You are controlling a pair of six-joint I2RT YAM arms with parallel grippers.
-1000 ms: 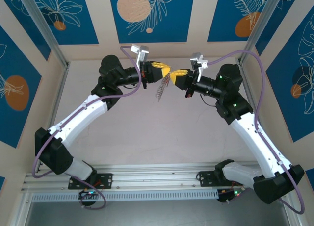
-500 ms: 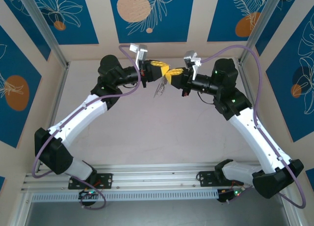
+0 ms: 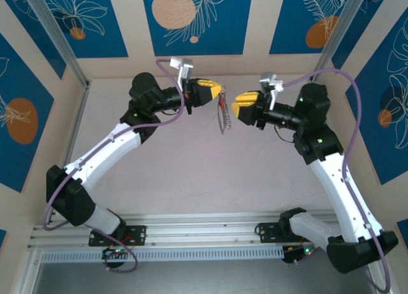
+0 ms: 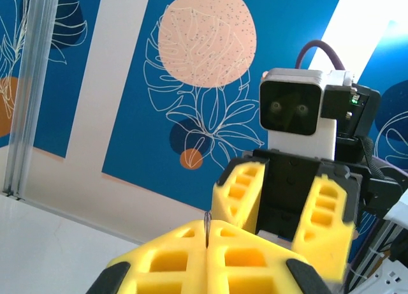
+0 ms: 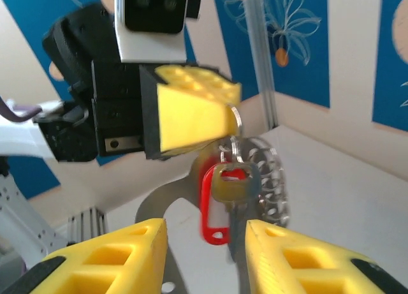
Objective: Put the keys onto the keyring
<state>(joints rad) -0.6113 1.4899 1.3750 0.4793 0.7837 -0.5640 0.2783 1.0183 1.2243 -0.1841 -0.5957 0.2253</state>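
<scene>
backdrop: blue wall panels (image 3: 196, 20) with white leaf doodles and peach circles, pale table (image 3: 191, 173) below

left end effector (image 3: 218, 88): up over the far middle of the table, yellow fingers squeezed fully together, clamped on the very top of the hanging bunch

keyring (image 5: 160, 198): flat grey loop, dangling straight below the left end effector's tips, well clear of the table

key (image 5: 205, 205): red plastic part with a metal key head lying over it, hanging below the left end effector right beside the grey loop; too blurry to say whether it's actually threaded on the loop

chain (image 5: 271, 179): curly silvery bits, same bunch, on the other side of the key from the loop

left wrist cam: just a thin metal edge (image 4: 207, 222) sticking up out of the seam between the left end effector's pads

right end effector (image 3: 237, 107): facing the left end effector, just beside it and slightly lower, fingers spread apart, not gripping anything, small gap to the bunch
</scene>
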